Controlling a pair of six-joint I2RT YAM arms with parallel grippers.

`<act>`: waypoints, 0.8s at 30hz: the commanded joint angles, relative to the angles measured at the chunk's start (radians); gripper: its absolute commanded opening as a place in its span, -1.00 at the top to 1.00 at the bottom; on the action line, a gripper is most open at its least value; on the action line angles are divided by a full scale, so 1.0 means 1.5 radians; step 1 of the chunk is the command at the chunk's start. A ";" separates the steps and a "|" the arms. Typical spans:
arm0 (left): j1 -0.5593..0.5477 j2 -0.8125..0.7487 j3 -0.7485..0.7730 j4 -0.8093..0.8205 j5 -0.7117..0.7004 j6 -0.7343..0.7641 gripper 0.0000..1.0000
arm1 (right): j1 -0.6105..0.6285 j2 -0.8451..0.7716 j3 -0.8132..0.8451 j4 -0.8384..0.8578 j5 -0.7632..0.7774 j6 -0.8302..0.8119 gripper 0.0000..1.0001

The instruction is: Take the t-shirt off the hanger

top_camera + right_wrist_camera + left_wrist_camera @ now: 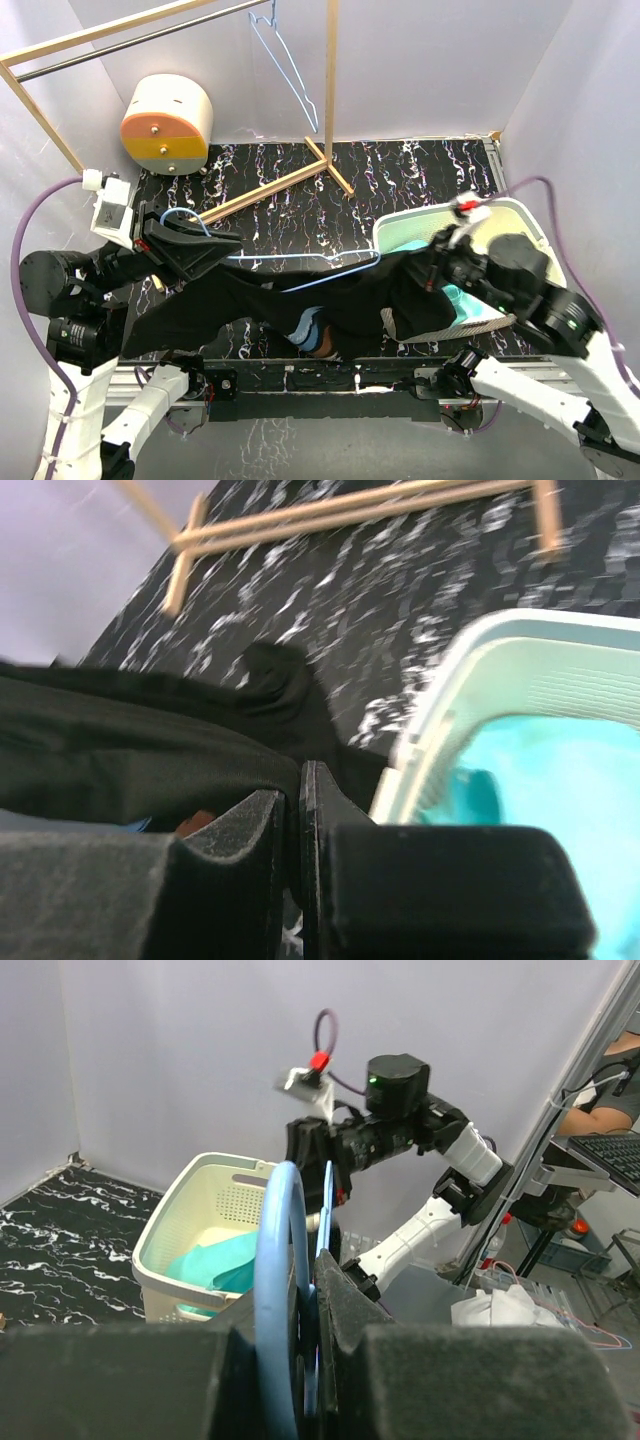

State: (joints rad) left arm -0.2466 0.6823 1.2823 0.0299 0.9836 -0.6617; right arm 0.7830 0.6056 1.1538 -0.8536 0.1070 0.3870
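From the top view, my left gripper (pixel 222 244) is clamped on the hook end of the blue hanger (pixel 290 258). The left wrist view confirms it: the fingers (pixel 345 1310) are pressed tight against the blue wire, which runs up between them. The hanger lies nearly level above the tabletop (pixel 420 170), with its long bar pointing toward the right arm.

The black t-shirt (pixel 230 300) is strung between the two arms. It hangs below the hanger and sags toward the near edge of the tabletop, with a blue and orange print showing at its low point. One hanger arm is bare above the cloth; I cannot tell whether the far end is still inside the shirt.

My right gripper (pixel 432 262) sits at the shirt's right end, beside the near-left corner of the basket (pixel 520 212). In the right wrist view its jaws are all but closed, pinching black fabric (pixel 150 750) at the tips. The basket's rim (pixel 450 700) is just to the right, with a teal cloth (pixel 540 780) inside.

A wooden rack (pixel 270 190) stands at the back, with a second hanger (pixel 290 70) on its rail.
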 commanded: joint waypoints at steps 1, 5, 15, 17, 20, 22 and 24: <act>-0.003 0.005 0.021 0.030 -0.033 -0.013 1.00 | -0.003 0.105 -0.011 0.118 -0.275 -0.032 0.84; -0.003 0.031 0.053 -0.062 -0.060 0.055 1.00 | -0.003 0.158 -0.002 0.153 -0.385 -0.062 0.50; -0.003 0.056 0.058 -0.140 -0.050 0.122 1.00 | -0.003 0.199 0.211 -0.022 -0.364 -0.172 0.11; -0.003 0.058 0.044 -0.128 -0.025 0.113 1.00 | -0.003 0.210 0.249 -0.035 -0.394 -0.189 0.09; -0.003 0.058 0.013 -0.088 0.015 0.084 1.00 | -0.003 0.226 0.285 -0.015 -0.454 -0.202 0.04; -0.003 0.059 0.000 -0.067 0.038 0.068 1.00 | -0.003 0.247 0.307 -0.002 -0.480 -0.217 0.00; -0.003 0.060 -0.010 -0.050 0.058 0.055 1.00 | -0.003 0.276 0.330 0.001 -0.492 -0.231 -0.03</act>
State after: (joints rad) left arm -0.2466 0.7704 1.2873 -0.1387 0.9825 -0.5198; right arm 0.7830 0.9409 1.5826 -0.8757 -0.5381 0.1101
